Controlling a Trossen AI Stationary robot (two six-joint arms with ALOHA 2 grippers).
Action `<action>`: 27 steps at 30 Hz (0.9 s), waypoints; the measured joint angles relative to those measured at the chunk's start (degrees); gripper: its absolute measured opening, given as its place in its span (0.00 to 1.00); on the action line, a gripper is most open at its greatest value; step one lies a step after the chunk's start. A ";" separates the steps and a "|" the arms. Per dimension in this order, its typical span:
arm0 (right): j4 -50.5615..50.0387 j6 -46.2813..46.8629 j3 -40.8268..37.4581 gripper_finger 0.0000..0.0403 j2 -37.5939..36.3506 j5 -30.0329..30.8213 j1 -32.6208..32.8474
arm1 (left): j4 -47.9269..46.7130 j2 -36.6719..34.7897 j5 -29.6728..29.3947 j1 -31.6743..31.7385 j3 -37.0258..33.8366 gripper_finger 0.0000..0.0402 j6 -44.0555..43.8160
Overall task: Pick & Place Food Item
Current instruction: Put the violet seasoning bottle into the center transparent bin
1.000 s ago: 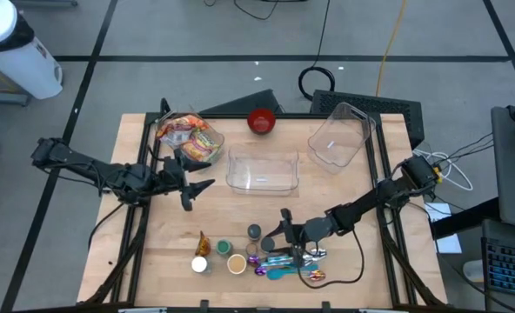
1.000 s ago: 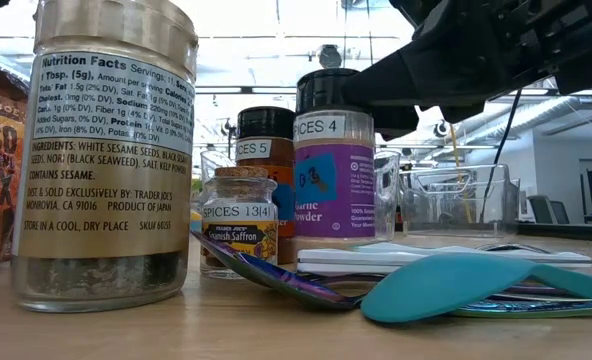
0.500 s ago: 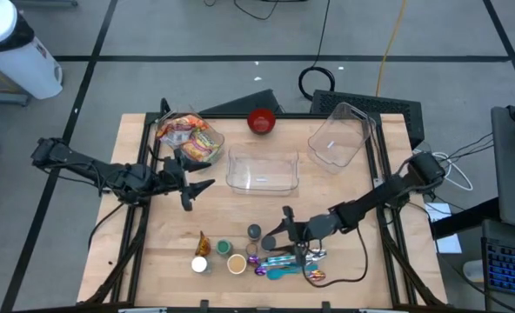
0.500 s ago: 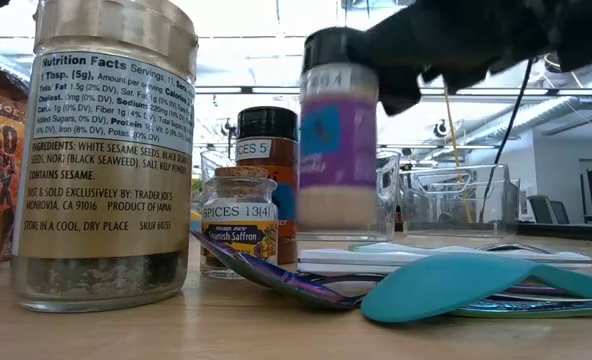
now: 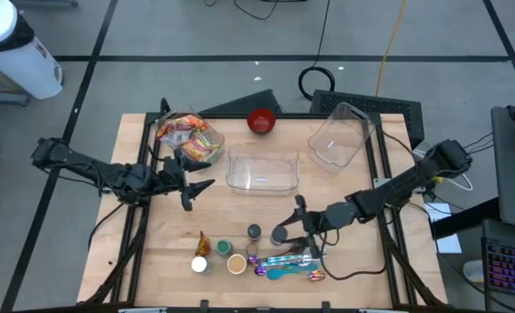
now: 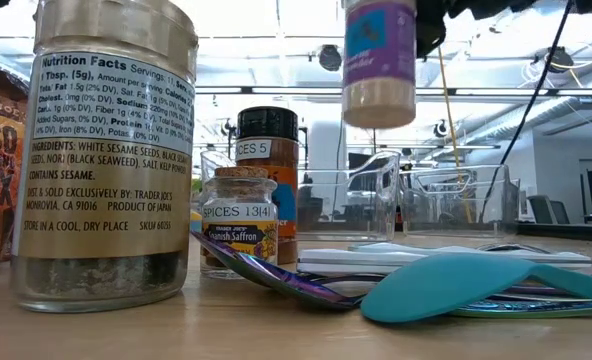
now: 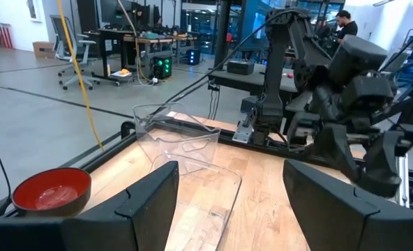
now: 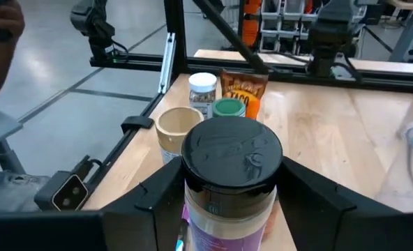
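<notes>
Above the tabletop (image 5: 153, 252), your right gripper (image 5: 285, 233) pinches the spice jar (image 6: 379, 62); your left gripper (image 5: 198, 174) waits spread open.

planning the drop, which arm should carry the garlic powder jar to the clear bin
Right. The right gripper already holds the garlic powder jar lifted off the table; the left gripper is empty, open beside the clear bin.
</notes>
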 joint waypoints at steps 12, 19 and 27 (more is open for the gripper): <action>-4.93 -2.66 0.00 0.46 -7.13 5.55 -0.01 | 0.02 0.00 0.00 0.00 0.00 0.66 0.00; -6.73 -3.09 -0.85 0.46 -9.71 10.35 0.01 | -0.44 -0.01 -0.02 0.00 0.00 0.66 -0.12; -11.87 -4.65 -2.96 0.46 -18.38 18.50 -1.63 | -0.83 0.00 -0.04 0.00 0.00 0.66 -0.56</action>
